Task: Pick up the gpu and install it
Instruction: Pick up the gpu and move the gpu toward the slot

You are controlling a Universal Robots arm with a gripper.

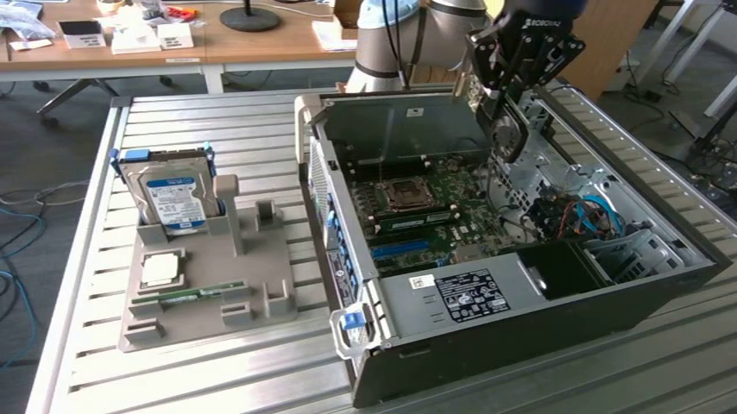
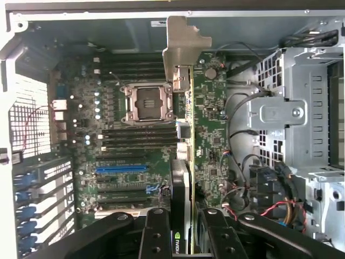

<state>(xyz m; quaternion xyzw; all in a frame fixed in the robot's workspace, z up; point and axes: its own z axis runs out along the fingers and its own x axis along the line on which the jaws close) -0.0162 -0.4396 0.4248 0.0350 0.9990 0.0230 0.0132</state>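
So the hand [image 1: 503,99] was clamped onto the gpu [image 1: 507,134]. In the wrist view we could see its black fingers [image 2: 156,237] pinching the card from both sides, with the silver bracket [image 2: 183,43] at the end away from the hand.

Everything sat on a slatted metal tabletop [image 1: 173,379]. Toward the exterior view's right was the computer case [image 1: 519,345], lying with its side panel off. The gpu hung on edge over that opening, partly above the rim. It was over the green motherboard [image 1: 426,220] but clear of it, not seated in any slot.

From the wrist view, we saw the card's edge running alongside the bare CPU socket [image 2: 146,102], with a blue slot [image 2: 121,168] off to the same side as the socket.

Over on the exterior view's left was a grey parts holder [image 1: 207,310], well apart from the hand. A silver hard drive [image 1: 173,203] with a blue-white label stood upright in it. A small green memory stick [image 1: 185,295] lay flat in its groove, just beside a square chip [image 1: 159,269].
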